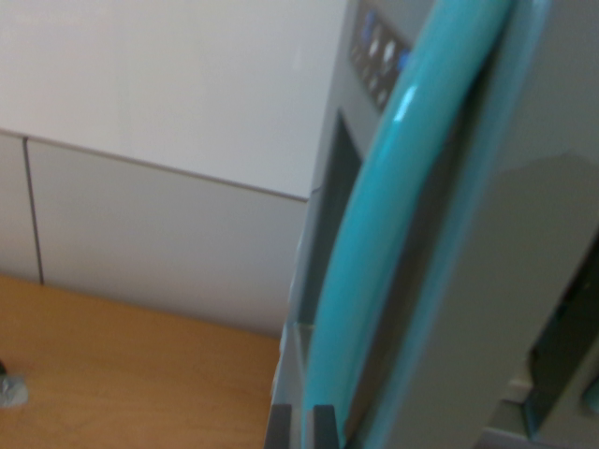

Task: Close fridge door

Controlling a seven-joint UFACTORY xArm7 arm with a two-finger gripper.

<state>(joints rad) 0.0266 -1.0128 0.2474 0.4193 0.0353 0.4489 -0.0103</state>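
Observation:
A grey toy fridge (pixel 328 215) fills the wrist view's right half, very close and blurred. A long teal handle (pixel 393 187) curves down its grey door (pixel 505 281). A small panel of blue and white buttons (pixel 379 51) sits near the top. Past the door's right edge a dark gap (pixel 562 355) shows, so the door appears ajar. Only the dark tips of my gripper (pixel 301 428) show at the bottom edge, right beside the handle's lower end. Whether they touch or hold the handle is not visible.
The fridge stands on a wooden tabletop (pixel 131 374). White wall panels (pixel 159 140) with a grey seam rise behind it. A small grey object (pixel 9 391) lies at the left edge.

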